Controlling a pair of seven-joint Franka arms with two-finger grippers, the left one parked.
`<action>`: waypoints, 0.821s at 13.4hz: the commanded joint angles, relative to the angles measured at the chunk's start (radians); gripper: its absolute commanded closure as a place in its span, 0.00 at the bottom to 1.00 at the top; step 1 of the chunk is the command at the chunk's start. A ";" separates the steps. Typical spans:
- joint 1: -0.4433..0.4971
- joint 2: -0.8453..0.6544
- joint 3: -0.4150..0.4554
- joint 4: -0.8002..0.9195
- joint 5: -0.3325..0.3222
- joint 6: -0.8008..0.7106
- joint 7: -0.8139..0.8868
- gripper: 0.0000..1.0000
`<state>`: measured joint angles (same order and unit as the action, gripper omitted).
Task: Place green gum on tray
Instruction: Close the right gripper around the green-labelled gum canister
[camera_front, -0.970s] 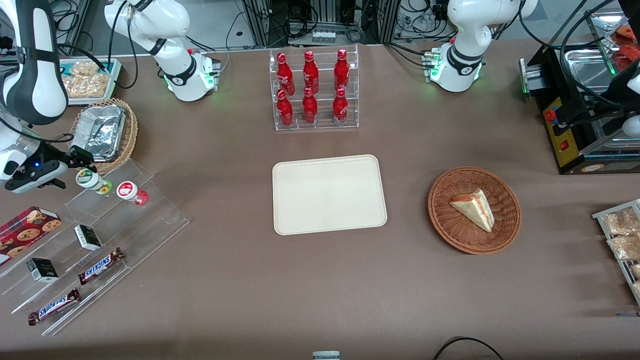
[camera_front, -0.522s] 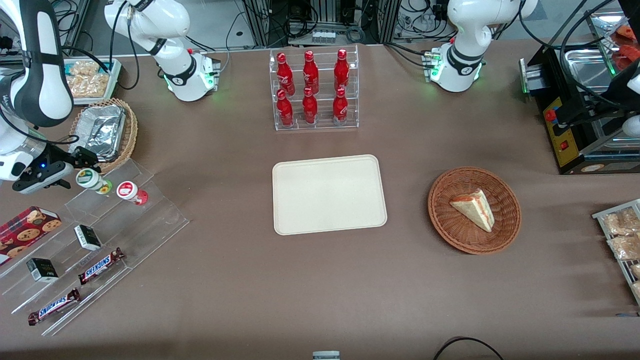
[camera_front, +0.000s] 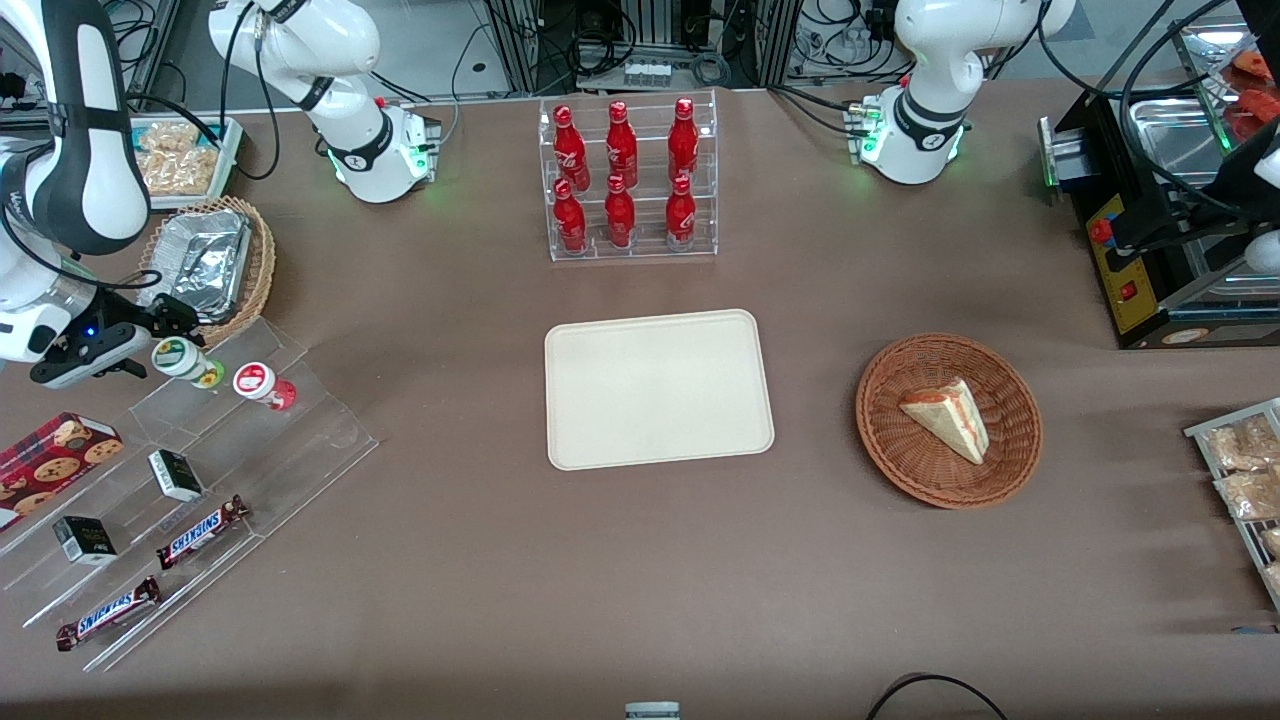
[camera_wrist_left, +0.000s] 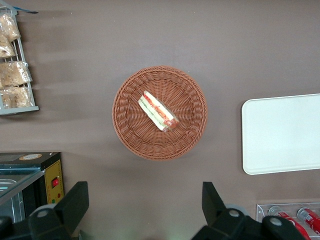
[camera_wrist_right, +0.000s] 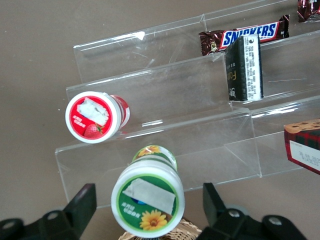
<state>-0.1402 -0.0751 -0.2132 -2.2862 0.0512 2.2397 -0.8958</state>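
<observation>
The green gum (camera_front: 180, 358), a small white bottle with a green-and-white lid, lies on the top step of a clear acrylic stand (camera_front: 250, 450) toward the working arm's end of the table. In the right wrist view its lid (camera_wrist_right: 148, 200) faces the camera. My gripper (camera_front: 150, 345) is open, with one finger on each side of the green gum (camera_wrist_right: 148, 192), and neither finger touches it. The cream tray (camera_front: 660, 390) lies bare at the table's middle and also shows in the left wrist view (camera_wrist_left: 285, 135).
A red-lidded gum bottle (camera_front: 262, 384) lies beside the green one. Lower steps hold Snickers bars (camera_front: 200, 530) and small dark boxes (camera_front: 175, 475); the top step also holds a cookie box (camera_front: 55, 450). A wicker basket with foil tray (camera_front: 205, 265), a cola bottle rack (camera_front: 625, 180) and a sandwich basket (camera_front: 948, 420) stand about.
My gripper has shifted a little toward the green gum and now straddles it. The green gum has not moved.
</observation>
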 joint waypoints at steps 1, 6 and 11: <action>0.002 -0.002 -0.003 -0.016 0.010 0.026 -0.023 0.86; 0.016 0.000 0.001 0.004 0.012 0.011 -0.009 1.00; 0.099 0.000 0.006 0.218 0.012 -0.249 0.115 1.00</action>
<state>-0.0827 -0.0794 -0.2052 -2.1870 0.0521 2.1170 -0.8427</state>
